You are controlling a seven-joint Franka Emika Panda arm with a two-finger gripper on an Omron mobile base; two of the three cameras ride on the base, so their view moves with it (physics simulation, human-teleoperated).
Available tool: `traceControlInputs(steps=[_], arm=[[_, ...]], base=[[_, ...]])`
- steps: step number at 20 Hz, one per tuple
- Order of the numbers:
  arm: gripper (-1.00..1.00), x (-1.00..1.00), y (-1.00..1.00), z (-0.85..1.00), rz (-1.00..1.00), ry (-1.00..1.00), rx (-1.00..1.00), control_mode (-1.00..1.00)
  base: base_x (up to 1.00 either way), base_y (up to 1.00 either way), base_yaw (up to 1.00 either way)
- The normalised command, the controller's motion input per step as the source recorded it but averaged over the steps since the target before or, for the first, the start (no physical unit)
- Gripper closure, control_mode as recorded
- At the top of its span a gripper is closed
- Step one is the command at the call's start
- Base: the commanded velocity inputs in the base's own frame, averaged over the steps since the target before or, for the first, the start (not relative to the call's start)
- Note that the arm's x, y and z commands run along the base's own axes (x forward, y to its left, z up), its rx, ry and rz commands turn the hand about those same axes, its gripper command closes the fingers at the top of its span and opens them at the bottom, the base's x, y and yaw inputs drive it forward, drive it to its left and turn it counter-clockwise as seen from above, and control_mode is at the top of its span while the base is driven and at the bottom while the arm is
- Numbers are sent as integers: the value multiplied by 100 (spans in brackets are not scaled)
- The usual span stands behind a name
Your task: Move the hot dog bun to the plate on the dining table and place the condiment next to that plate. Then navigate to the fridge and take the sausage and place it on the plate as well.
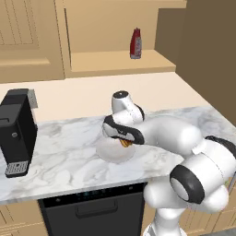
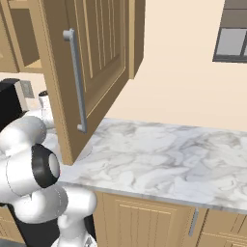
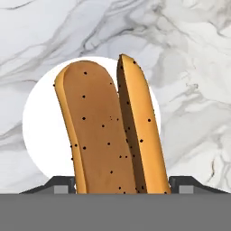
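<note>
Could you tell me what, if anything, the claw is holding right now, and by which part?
The claw brackets the near end of the hot dog bun over the white plate; it grips the bun.

Speckled split hot dog bun (image 3: 108, 135) — held in the claw above white plate (image 3: 40, 131).

An orange-brown hot dog bun (image 3: 108, 135) (black-speckled) is held in the claw above a white plate (image 3: 40, 131) over the white-and-grey marble worktop (image 3: 189, 67).
</note>
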Motion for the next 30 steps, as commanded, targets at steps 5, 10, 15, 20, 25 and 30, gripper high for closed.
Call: traceControlInputs(steps=[5,10,15,20,25,30], arm=[[100,-85,-17,86,0,-12,0,-100],[100,-81,-13,95,0,-17,0,-100],[100,-76,-26,89,0,-17,0,-100],[100,-50,-29,67,0,-10,0,-100],[100,-9,-18,12,-4,0,0,-100],[100,-2,0,0,0,0,0,-100]], base=[[0,0,0],[0,0,0],[0,0,0],[0,0,0],[0,0,0],[0,0,0]])
